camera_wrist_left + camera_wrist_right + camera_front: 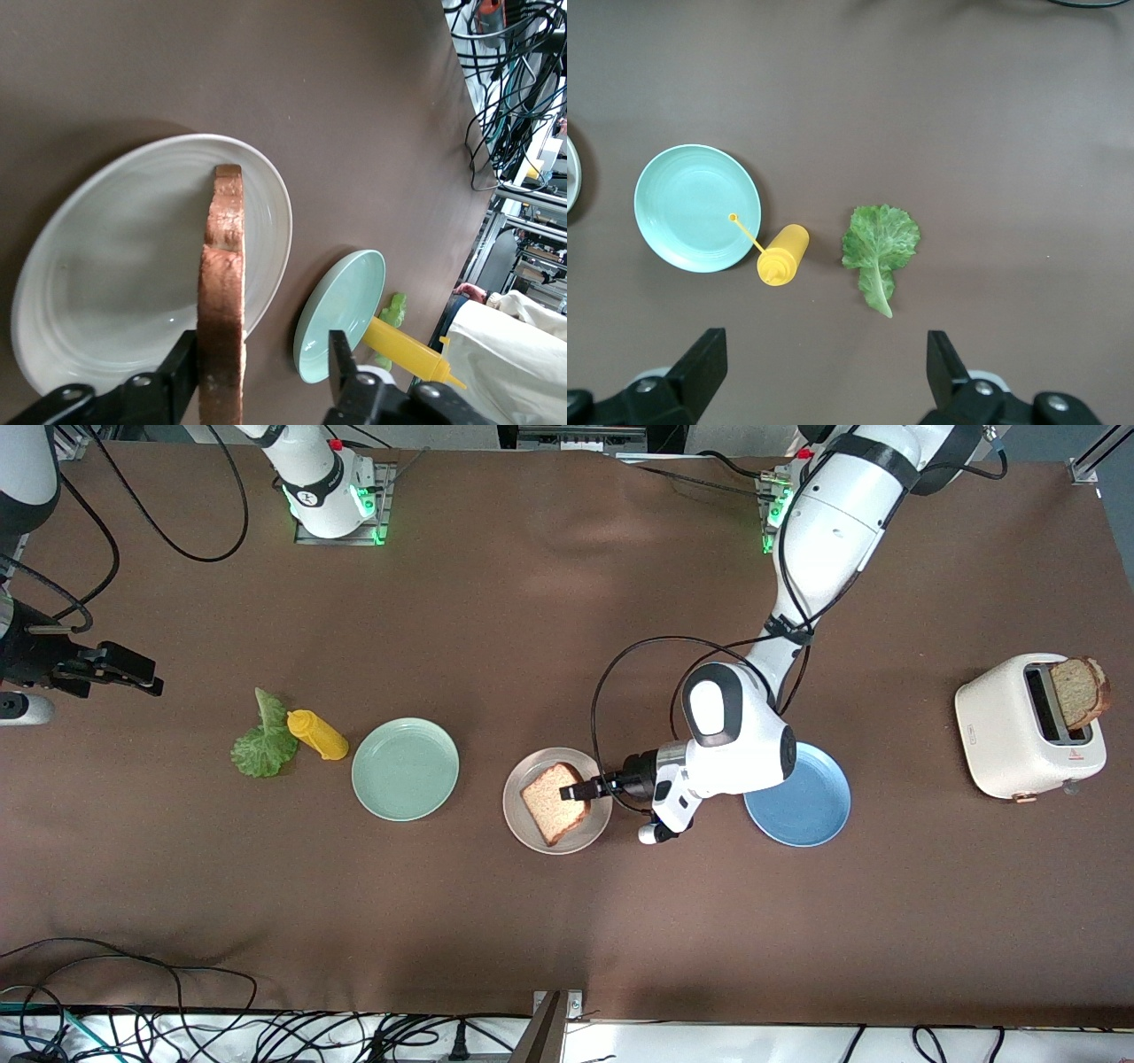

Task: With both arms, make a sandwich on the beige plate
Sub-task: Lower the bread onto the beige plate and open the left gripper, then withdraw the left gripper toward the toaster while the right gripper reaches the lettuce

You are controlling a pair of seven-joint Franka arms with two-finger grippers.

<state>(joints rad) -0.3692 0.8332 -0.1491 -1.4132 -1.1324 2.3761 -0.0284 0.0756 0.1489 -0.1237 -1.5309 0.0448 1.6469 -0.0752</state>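
Now we see left tool (578,789) open around bread slice (555,802) over beige plate (524,820); retreat may drag slice off. Right tool (824,372) open, waiting above lettuce (263,741).

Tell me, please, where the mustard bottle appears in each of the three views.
Front view: the mustard bottle lies between the lettuce leaf and the mint green plate.
Left wrist view: at the lower edge, beside that plate.
Right wrist view: mid-frame, between plate and leaf.
Shared landmark: the mint green plate.

Lab — cables (133,1027), aluminium framing (523,221).
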